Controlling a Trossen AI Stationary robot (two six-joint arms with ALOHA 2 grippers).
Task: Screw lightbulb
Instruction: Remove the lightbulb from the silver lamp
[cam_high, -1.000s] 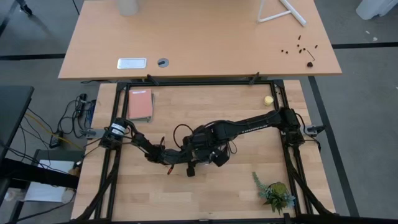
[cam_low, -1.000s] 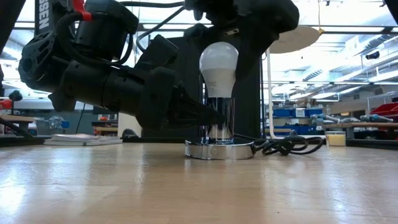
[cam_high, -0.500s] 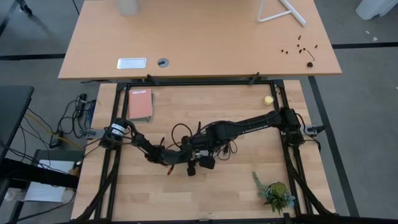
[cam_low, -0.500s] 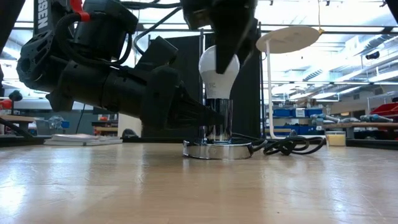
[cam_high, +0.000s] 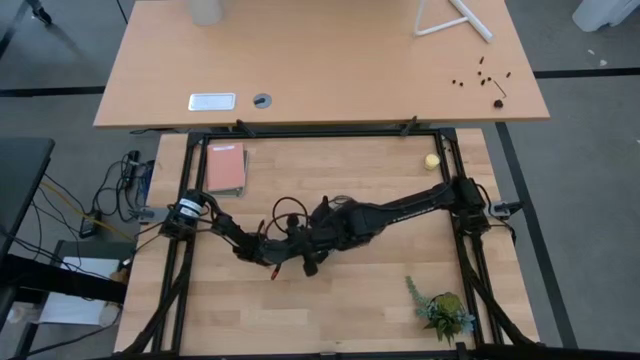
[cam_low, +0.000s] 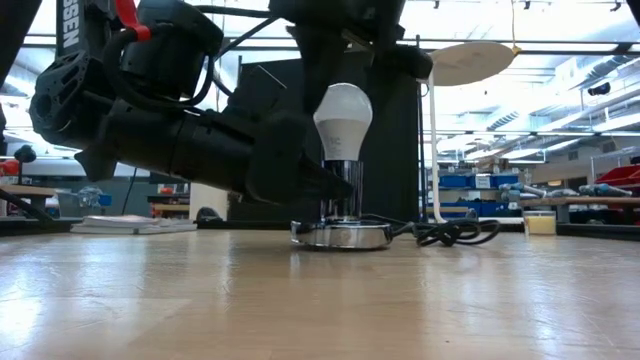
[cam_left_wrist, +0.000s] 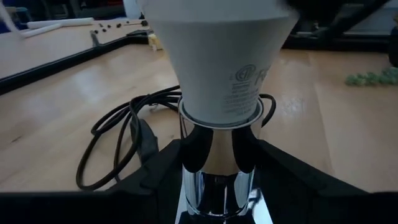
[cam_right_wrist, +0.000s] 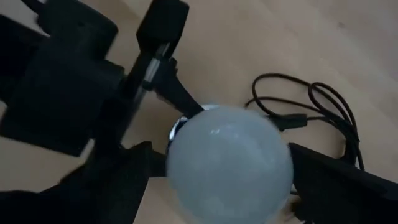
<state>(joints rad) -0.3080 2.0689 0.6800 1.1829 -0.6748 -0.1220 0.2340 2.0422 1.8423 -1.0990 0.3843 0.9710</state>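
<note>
The white lightbulb (cam_low: 343, 115) stands in a chrome socket post (cam_left_wrist: 211, 162). The post rises from a round silver base (cam_low: 340, 236) that rests flat on the table's middle. My left gripper (cam_left_wrist: 214, 183) comes in level from the table's left and is shut on the post just under the bulb. My right gripper (cam_right_wrist: 227, 183) hangs over the bulb (cam_right_wrist: 227, 165), pointing steeply down. It is open, with one finger on each side of the bulb's round head. A black cord (cam_low: 450, 232) trails from the base. My left gripper pinches the chrome socket post (cam_left_wrist: 186, 155) between its two fingers (cam_left_wrist: 163, 167), a little below the bulb's neck. The fingers come level from the table's left and lie across the upright post. The socket's base stays on the table, and the bulb stands nearly upright.
A red notebook (cam_high: 226, 168) lies at the far left, a small yellow jar or candle at the far right and a green plant sprig (cam_high: 442, 310) at the near right. The cord (cam_left_wrist: 124, 143) loops on the table behind the socket. A second desk (cam_high: 320, 60) stands beyond.
My right gripper has rolled about a quarter turn around the bulb's head, staying over it. The bulb tipped briefly and now stands nearly upright again. Socket and bulb have shifted slightly toward the table's left in my left gripper's hold.
</note>
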